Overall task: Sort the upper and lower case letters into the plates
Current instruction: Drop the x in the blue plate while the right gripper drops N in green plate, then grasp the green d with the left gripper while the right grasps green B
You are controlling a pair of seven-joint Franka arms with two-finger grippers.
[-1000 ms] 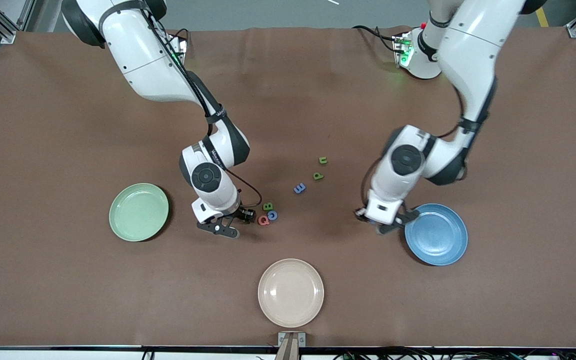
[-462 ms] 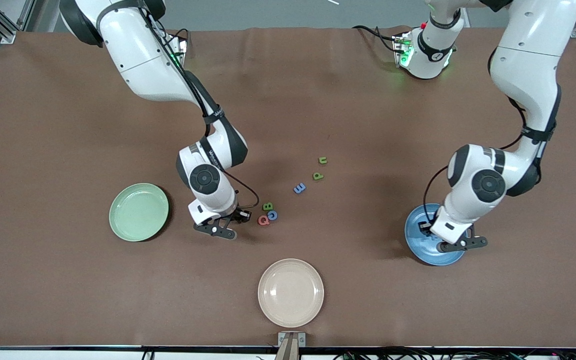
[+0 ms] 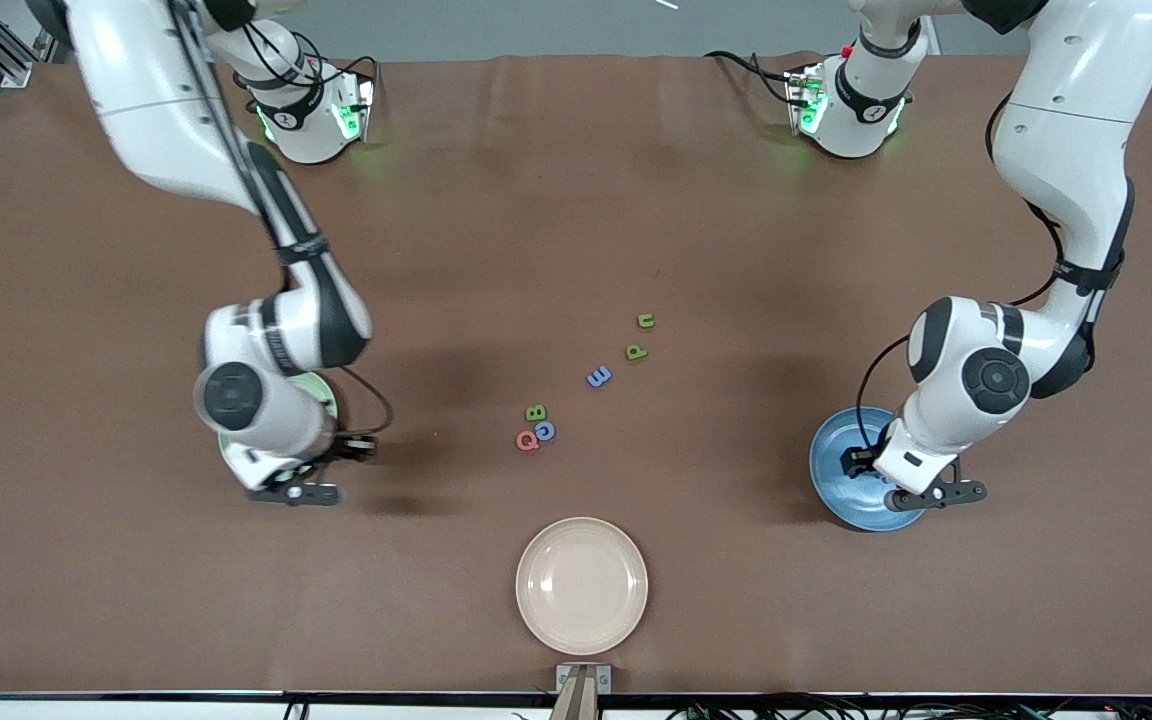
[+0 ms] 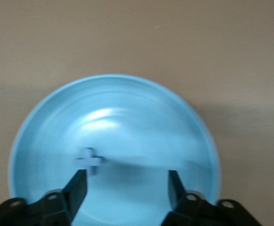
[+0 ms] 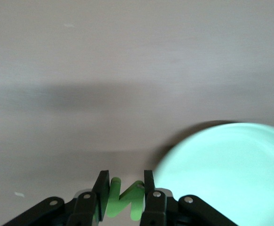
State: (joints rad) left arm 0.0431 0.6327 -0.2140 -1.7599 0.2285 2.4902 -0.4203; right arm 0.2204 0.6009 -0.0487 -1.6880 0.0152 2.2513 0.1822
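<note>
My right gripper (image 3: 301, 490) is shut on a green zigzag letter (image 5: 123, 200); it hangs over the cloth just beside the rim of the pale green plate (image 5: 231, 174), which the arm largely hides in the front view (image 3: 327, 392). My left gripper (image 3: 921, 492) is open over the blue plate (image 3: 836, 470). In the left wrist view a pale cross-shaped letter (image 4: 88, 160) lies in the blue plate (image 4: 127, 103), close to one finger (image 4: 78, 186). Loose on the table are a red Q (image 3: 527, 440), a blue letter (image 3: 545, 430), a green B (image 3: 536, 412), a blue m (image 3: 599, 377), a green p (image 3: 637, 352) and a green u (image 3: 646, 321).
A cream-beige plate (image 3: 582, 585) sits empty near the table's front edge, nearer the camera than the letters. The two arm bases stand along the edge farthest from the camera. Brown cloth covers the whole table.
My right arm has swung from beside the red Q toward the green plate, carrying the green letter. My left gripper moved from the blue plate's edge to over it, then held there.
</note>
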